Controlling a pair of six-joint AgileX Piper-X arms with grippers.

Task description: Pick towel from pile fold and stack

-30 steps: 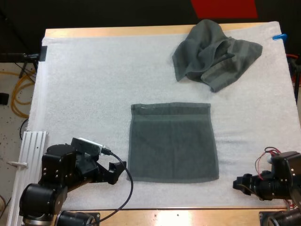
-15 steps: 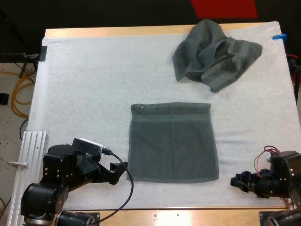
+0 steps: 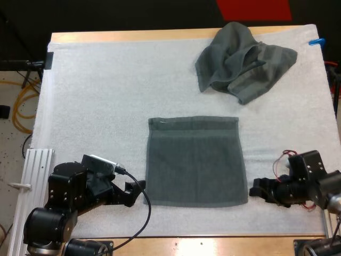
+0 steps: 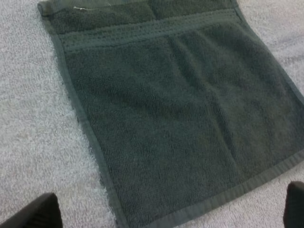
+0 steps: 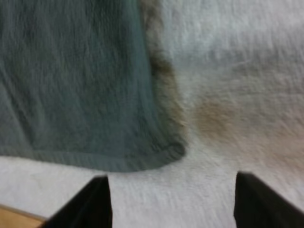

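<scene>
- A flat towel (image 3: 196,161) lay lower centre of the high view; a crumpled towel (image 3: 242,58) sat upper right.
- The right gripper (image 3: 256,188), fingers spread, almost touched the flat towel's lower-right corner.
- The left gripper (image 3: 134,193), also spread, sat beside its lower-left corner.

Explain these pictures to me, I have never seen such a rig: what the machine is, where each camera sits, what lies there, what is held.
This is a robot with two arms at a wooden table covered by a white mat. The wide picture comes from a camera behind the arms, looking down. The other two come from cameras riding on each arm's wrist. The left gripper and right gripper, each with two black fingers, sit at the near corners of a flat dark grey-green towel. Both stand open, holding nothing. A crumpled dark grey-green towel lies at the mat's far side.
</scene>
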